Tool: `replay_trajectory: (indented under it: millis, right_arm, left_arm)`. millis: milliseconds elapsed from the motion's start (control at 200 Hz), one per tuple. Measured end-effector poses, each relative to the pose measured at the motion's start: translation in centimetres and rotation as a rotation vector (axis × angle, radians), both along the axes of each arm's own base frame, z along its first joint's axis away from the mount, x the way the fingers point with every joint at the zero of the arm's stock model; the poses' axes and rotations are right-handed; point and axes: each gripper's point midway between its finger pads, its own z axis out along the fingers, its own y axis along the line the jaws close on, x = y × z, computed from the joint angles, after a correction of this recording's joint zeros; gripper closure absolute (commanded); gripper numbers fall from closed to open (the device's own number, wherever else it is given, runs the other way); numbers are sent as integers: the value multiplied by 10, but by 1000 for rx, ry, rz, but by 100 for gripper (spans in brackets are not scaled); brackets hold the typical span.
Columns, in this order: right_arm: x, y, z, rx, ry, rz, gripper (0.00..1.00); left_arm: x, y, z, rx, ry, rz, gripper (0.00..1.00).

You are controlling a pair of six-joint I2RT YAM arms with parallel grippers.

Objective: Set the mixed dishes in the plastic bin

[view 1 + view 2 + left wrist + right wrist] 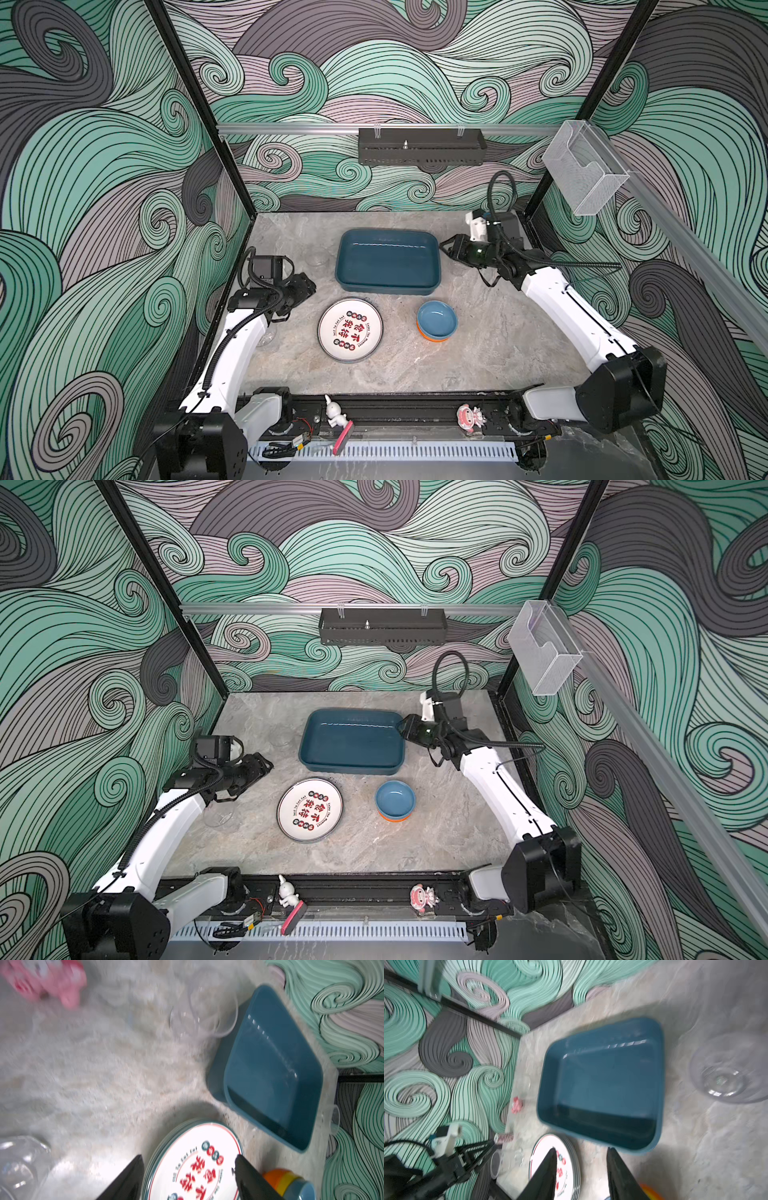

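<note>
The empty teal plastic bin (387,257) (352,739) sits at the table's back middle. In front of it lies a stack of white printed plates (350,329) (187,1167) and a blue bowl stacked on an orange one (437,321). Clear tumblers stand left of the bin (318,257) (203,1016), right of it (726,1072), and one is by the left arm (220,816). My left gripper (307,286) (189,1156) hovers open left of the plates, holding nothing. My right gripper (446,245) (581,1149) is open at the bin's right end, holding nothing.
A white figurine (332,411) and a pink figurine (471,417) stand on the front rail. A black perforated tray (422,146) hangs on the back wall and a white mesh box (584,172) on the right rail. Patterned walls close in three sides.
</note>
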Motion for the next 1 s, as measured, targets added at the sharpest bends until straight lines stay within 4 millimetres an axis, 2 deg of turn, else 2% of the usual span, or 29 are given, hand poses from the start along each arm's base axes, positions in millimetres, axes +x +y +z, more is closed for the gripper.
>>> replay_trajectory:
  millis: [135, 290, 560, 710, 845, 1001]
  right_arm:
    - [-33, 49, -37, -74, 117, 166, 61]
    - [-69, 88, -72, -164, 221, 311, 61]
    - [-84, 126, -90, -280, 244, 417, 59]
    - [-93, 144, -105, -352, 252, 471, 55]
    - [-101, 157, -121, -412, 266, 508, 54]
    - [-105, 164, -139, -473, 285, 528, 53]
  left_arm:
    - [-27, -12, -28, -73, 134, -21, 38]
    - [-44, -18, -50, -117, 238, -14, 38]
    - [-62, -23, -75, -165, 328, 13, 38]
    - [-63, -26, -81, -185, 345, 15, 38]
    - [-64, -28, -86, -195, 354, 15, 38]
    - [-67, -28, -91, -200, 366, 16, 38]
